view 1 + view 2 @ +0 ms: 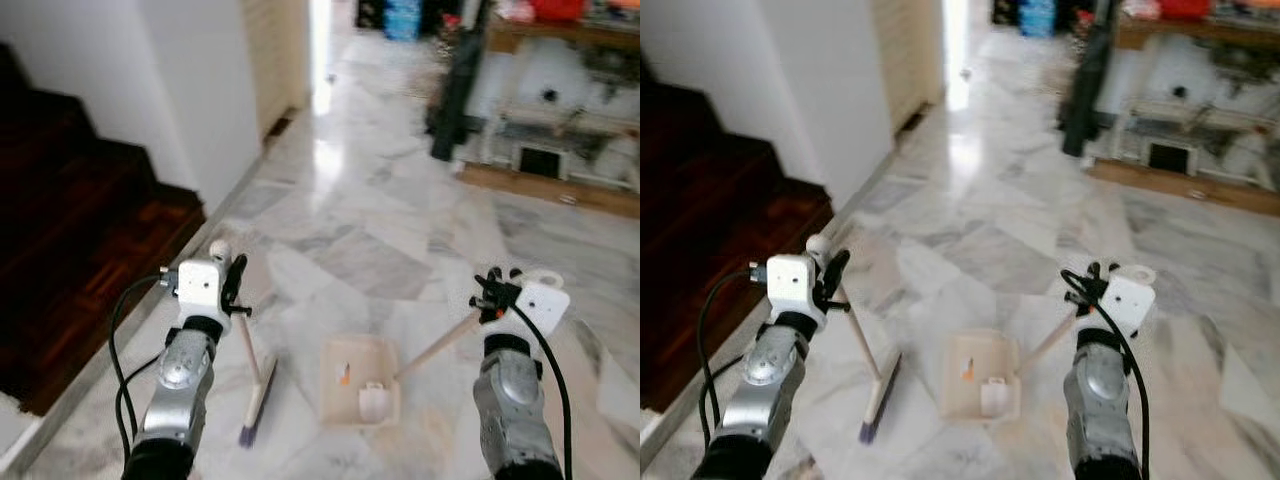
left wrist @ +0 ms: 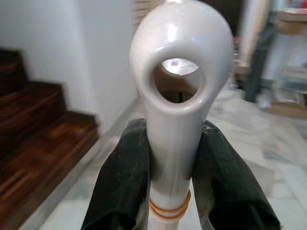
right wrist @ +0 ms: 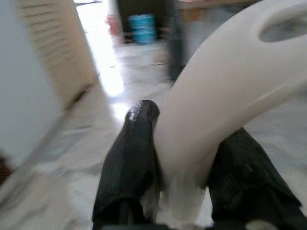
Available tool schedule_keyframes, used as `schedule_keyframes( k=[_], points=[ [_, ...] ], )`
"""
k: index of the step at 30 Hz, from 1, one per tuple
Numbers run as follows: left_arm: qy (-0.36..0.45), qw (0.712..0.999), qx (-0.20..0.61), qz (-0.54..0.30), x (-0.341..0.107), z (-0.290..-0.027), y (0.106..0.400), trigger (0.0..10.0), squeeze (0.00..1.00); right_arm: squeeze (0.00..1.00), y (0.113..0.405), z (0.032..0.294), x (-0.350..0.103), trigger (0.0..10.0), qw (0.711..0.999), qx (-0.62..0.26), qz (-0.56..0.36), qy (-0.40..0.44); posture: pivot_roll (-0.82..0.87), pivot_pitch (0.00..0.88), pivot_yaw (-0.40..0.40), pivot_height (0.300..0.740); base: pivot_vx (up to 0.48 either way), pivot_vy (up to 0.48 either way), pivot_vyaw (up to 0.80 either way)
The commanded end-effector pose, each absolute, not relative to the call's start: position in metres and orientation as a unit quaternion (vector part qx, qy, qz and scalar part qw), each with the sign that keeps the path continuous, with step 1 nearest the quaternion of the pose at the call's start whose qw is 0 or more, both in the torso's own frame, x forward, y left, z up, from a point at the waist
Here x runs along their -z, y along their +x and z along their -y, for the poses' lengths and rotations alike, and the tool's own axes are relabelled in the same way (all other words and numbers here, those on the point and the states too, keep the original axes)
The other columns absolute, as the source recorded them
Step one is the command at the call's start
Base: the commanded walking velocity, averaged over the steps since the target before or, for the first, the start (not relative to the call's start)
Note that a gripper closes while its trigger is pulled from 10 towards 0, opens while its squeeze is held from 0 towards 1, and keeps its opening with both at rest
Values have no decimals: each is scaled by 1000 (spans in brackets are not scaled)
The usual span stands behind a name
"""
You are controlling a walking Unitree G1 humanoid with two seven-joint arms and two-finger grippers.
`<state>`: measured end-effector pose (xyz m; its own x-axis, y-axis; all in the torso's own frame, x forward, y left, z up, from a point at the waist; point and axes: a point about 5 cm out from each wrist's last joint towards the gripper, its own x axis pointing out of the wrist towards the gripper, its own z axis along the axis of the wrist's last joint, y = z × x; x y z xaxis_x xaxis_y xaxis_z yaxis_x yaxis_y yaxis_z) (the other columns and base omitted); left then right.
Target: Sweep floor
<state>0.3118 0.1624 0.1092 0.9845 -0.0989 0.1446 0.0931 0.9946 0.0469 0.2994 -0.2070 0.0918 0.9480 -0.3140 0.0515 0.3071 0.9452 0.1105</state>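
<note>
Closest to the robot, two silver arms reach forward and down over a pale marble floor (image 1: 360, 215). The left gripper (image 1: 232, 285) holds the top of a broom (image 1: 255, 385); the right gripper (image 1: 490, 298) holds the handle of a dustpan (image 1: 358, 385).

On the floor between the arms, the broom's head rests just beside the dustpan's left edge, and a small orange scrap (image 1: 344, 375) lies inside the pan.

What could go wrong, as a judgement: both grips sit at the very top ends of long handles, so a sideways push of the broom could twist its handle in the fingers or let it slip out. Pushing too hard could also shove the light dustpan away or tip it, spilling the scrap back out. The head views are blurred, which suggests movement, and a swing of the broom to the left could strike the dark wooden stairs (image 1: 70, 230) nearby.

As for the fingers: in the left wrist view, the two black fingers (image 2: 122, 187) are closed narrowly on the broom's white handle, just below its hanging loop. In the right wrist view, the fingers (image 3: 127, 167) clamp the dustpan's white handle from both sides.

Further off stand a white wall (image 1: 200, 90) and cluttered shelving (image 1: 560, 120).
</note>
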Motion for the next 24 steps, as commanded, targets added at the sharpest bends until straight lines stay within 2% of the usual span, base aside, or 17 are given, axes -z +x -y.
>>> schedule_keyframes(
  k=[1, 24],
  points=[
    [26, 994, 49, 99, -121, -163, 314, 10000, 0, 0, 304, 204, -109, 10000, 985, 149, 69, 57, -62, 0, -1, 740, 0, 0, 800],
    [32, 994, 22, 104, -127, -169, 318, 10000, 0, 0, 307, 199, -117, 10000, 987, 132, 74, 58, -45, 0, -6, 740, 0, 0, 800]
  ],
)
